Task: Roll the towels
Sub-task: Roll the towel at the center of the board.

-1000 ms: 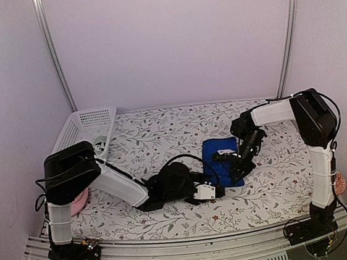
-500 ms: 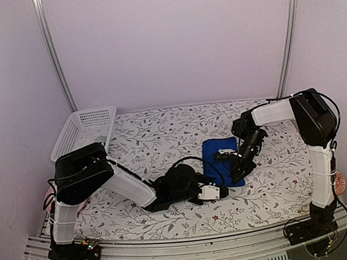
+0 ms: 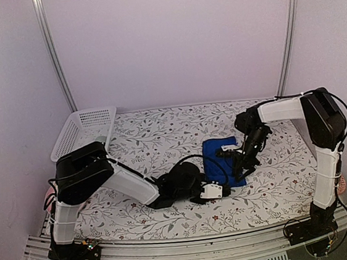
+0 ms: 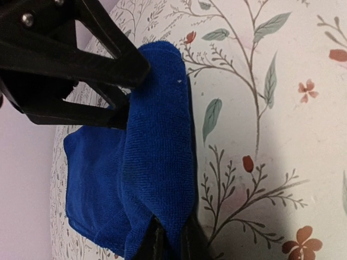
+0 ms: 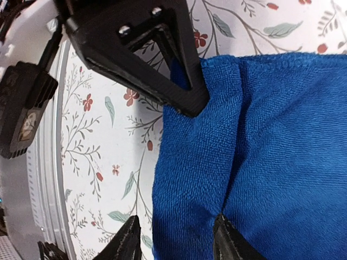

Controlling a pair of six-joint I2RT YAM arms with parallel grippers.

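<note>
The left gripper has slid right and pinched the near edge of the blue towel (its jaws stood apart before). The right gripper has spread wider.

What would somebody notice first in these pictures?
The bright blue towel jumps out, lying folded on the flowery tablecloth, right of the middle. Both black-and-white arms reach down to it: the left gripper pinches a fold of it, and the right gripper stands open across its edge. A white basket sits in the far left corner.
</note>
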